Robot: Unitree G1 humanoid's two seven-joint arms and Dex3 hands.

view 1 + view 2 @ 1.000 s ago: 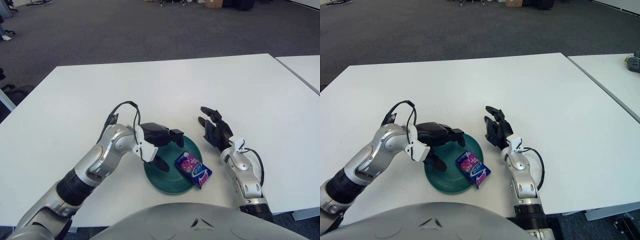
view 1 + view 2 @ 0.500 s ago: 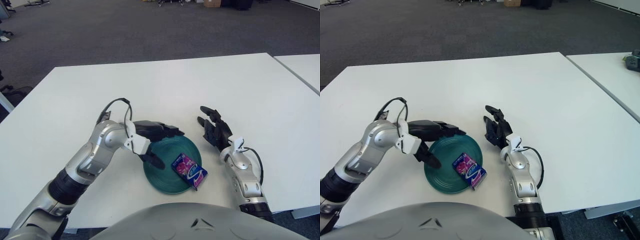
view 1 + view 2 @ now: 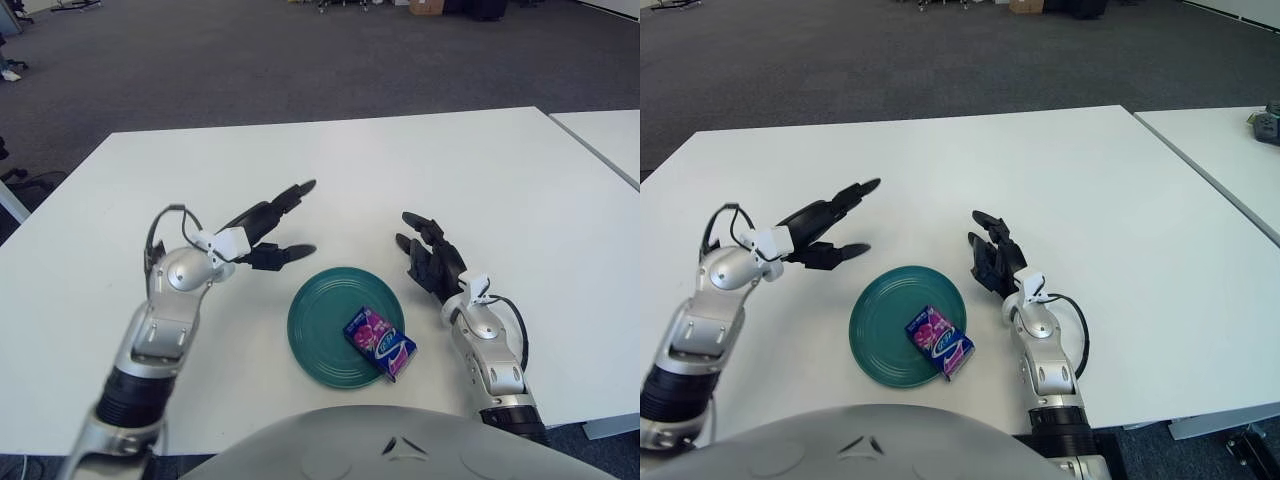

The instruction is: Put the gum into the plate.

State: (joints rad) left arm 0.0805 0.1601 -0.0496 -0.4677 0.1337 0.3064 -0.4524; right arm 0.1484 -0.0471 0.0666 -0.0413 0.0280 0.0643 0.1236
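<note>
Gum point(image 3: 380, 343) lies in plate point(image 3: 318, 325) — left hand point(image 3: 262, 226) spread, empty, up-left, well apart

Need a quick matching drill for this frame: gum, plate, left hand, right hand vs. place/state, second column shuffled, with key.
Column 1
1. gum
2. plate
3. left hand
4. right hand

Column 2
A. fingers spread, holding nothing, shows up and to the left of the plate
B. teal, on the white table
C. lying in the plate, toward its right edge
D. holding nothing, shows to the right of the plate

Pairs: 1-C, 2-B, 3-A, 4-D
</note>
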